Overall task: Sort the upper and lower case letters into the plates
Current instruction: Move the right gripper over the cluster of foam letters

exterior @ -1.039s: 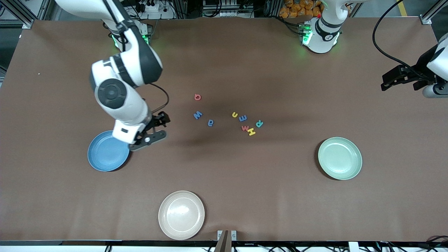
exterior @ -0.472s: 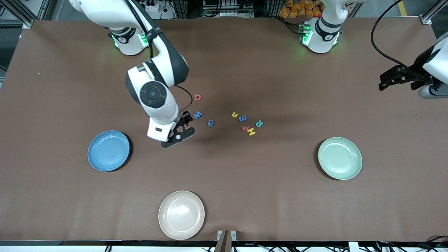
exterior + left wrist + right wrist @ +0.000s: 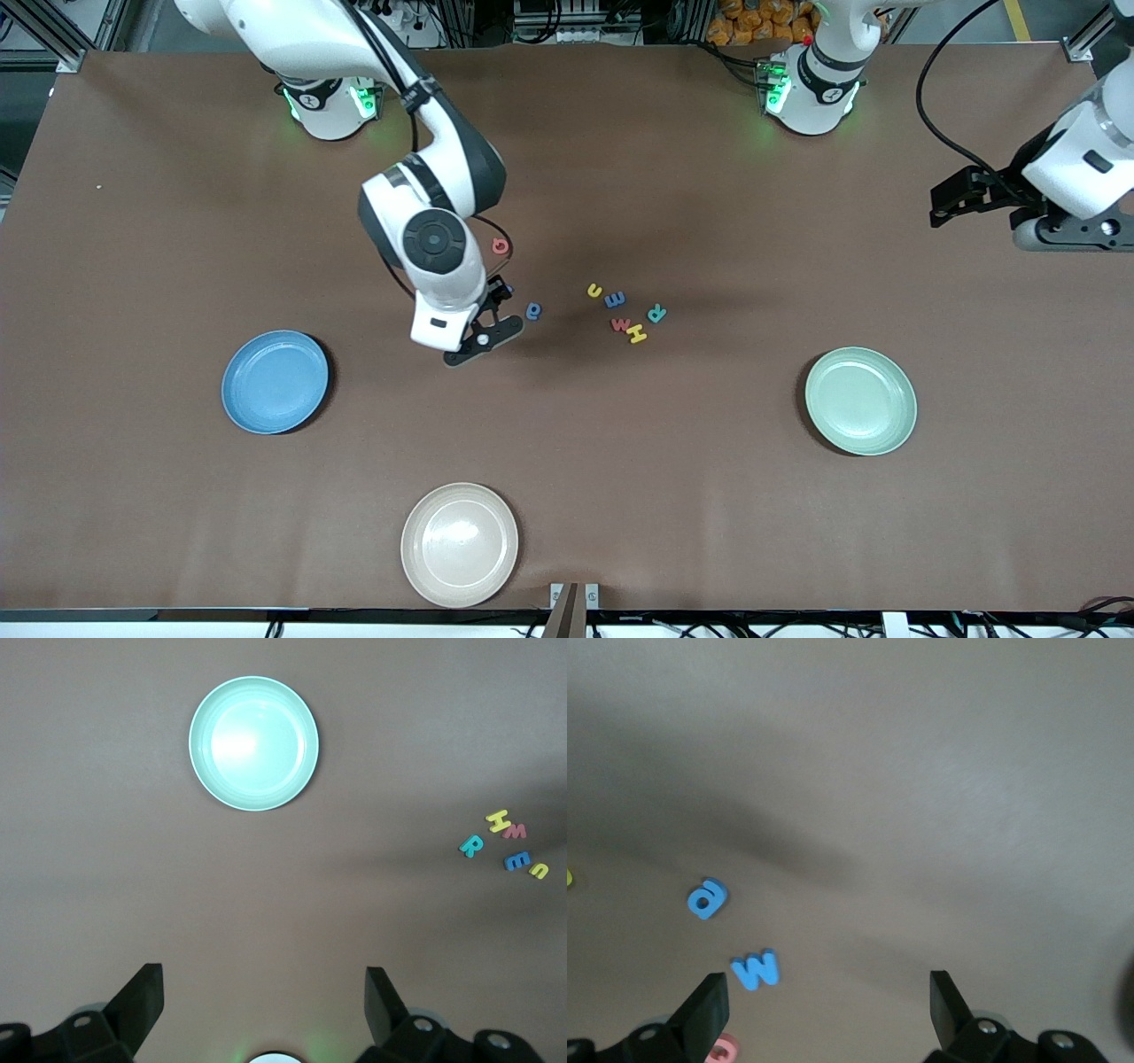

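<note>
Fingers: right gripper (image 3: pixel 485 330) spread wide and empty, over the table just beside the blue W (image 3: pixel 756 969); left gripper (image 3: pixel 961 197) also spread and empty, waiting toward its own end of the table.
Target bearing: W sits between the blue a (image 3: pixel 533 311) and the pink G (image 3: pixel 500 246), nearer the right arm.
Look: small flat letter, wider than tall.
Plates: blue plate (image 3: pixel 275 382) and green plate (image 3: pixel 860 400) both bare.
</note>
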{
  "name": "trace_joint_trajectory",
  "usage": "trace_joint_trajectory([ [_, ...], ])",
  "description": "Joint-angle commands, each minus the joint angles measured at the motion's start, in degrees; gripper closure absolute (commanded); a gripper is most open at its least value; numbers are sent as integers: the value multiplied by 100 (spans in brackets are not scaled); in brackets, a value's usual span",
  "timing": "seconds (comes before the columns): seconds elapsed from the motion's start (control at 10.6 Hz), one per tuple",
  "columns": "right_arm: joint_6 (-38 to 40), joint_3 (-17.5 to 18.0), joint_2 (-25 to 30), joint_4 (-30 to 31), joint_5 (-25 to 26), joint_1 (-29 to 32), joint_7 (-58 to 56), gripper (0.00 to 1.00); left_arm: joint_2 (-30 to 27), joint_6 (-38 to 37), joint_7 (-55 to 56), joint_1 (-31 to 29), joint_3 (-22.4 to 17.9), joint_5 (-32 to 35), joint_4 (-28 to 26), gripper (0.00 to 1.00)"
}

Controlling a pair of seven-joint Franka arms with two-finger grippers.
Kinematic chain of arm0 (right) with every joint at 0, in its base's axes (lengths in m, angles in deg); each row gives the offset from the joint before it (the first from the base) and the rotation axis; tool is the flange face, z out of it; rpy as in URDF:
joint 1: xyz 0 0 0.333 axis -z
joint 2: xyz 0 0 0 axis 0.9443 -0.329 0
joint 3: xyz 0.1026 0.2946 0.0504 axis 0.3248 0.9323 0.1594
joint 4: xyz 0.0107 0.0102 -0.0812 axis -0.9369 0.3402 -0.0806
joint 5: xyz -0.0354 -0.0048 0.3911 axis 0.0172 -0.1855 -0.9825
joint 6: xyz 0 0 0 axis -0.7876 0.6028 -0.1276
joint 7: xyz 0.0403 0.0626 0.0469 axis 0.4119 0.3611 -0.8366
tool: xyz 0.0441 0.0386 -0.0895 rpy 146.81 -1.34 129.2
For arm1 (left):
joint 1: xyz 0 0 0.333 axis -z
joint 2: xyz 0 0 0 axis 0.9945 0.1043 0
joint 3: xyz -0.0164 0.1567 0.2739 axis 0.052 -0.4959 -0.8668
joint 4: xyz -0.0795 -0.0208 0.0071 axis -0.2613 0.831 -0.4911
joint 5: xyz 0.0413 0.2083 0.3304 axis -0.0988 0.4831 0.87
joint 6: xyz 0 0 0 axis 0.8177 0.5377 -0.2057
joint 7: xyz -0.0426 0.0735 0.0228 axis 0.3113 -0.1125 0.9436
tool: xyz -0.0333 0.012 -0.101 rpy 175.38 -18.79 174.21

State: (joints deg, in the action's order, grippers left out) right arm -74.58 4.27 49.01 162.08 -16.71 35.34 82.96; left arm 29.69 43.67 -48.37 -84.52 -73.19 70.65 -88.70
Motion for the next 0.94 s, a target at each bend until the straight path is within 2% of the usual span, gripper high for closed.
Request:
trace_joint_trajectory([
  [0.0,-371,-21,-446,-89,0,-312,929,0,-66,36,95,7,38,150,-106,0],
  [0.19,-792,-21,-605,59,-175,-558,1360,0,-75,28,95,7,38,150,-132,0],
  [0.38,-1136,-21,-606,235,-911,-664,1730,0,-75,28,95,-2,38,150,-132,0],
  [0.66,-1347,-21,-719,183,-994,-865,2328,0,-75,36,95,-19,38,150,-132,0],
  [0.85,-1646,-30,-1000,-17,-836,-1121,1980,0,-75,28,95,-19,46,150,-132,0],
])
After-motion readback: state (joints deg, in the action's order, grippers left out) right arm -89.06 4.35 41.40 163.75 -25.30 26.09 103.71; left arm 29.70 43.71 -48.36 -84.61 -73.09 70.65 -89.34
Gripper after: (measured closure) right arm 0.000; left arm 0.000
